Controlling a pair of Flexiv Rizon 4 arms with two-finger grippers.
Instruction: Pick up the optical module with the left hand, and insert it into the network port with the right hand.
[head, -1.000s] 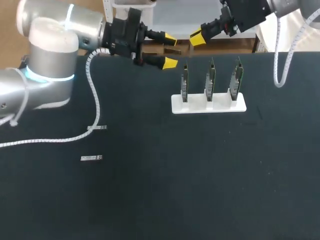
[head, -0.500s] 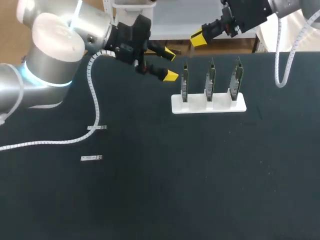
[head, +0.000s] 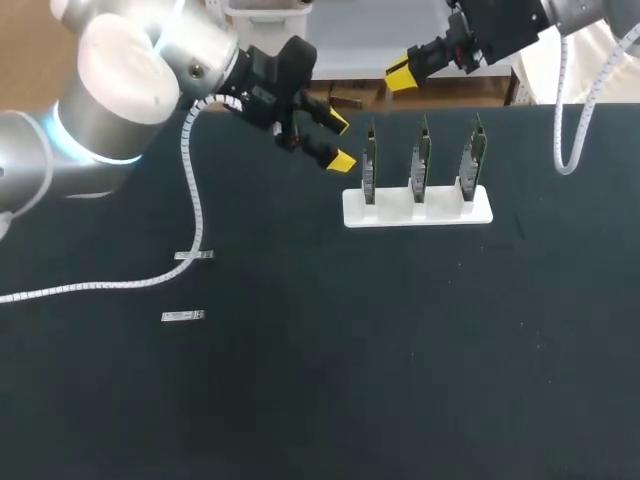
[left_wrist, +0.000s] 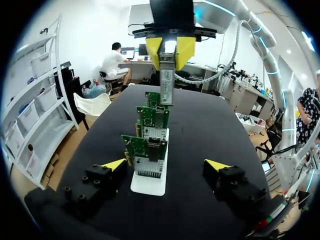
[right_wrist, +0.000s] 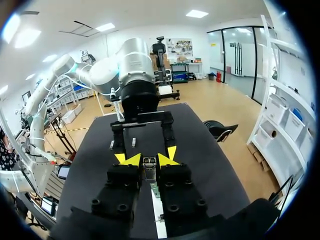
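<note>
A slim metal optical module (left_wrist: 166, 80) (right_wrist: 148, 167) is pinched between the yellow tips of my right gripper (head: 400, 72) (right_wrist: 148, 159), which hangs above and behind the board stand. The white stand (head: 418, 208) (left_wrist: 150, 182) carries three upright green circuit boards (head: 421, 155) (left_wrist: 145, 147) with network ports. My left gripper (head: 338, 142) (left_wrist: 165, 165) is open and empty just left of the stand's left end, pointing along the row of boards. The right gripper (left_wrist: 170, 47) shows beyond the boards in the left wrist view.
Two more small modules lie flat on the black table at the left, one (head: 194, 256) beside the left arm's white cable (head: 190, 190) and one (head: 183, 316) nearer the front. A white cable (head: 565, 110) hangs from the right arm.
My left gripper has swung right and a little down toward the stand's left end, staying open. The right gripper has kept its place with the module.
</note>
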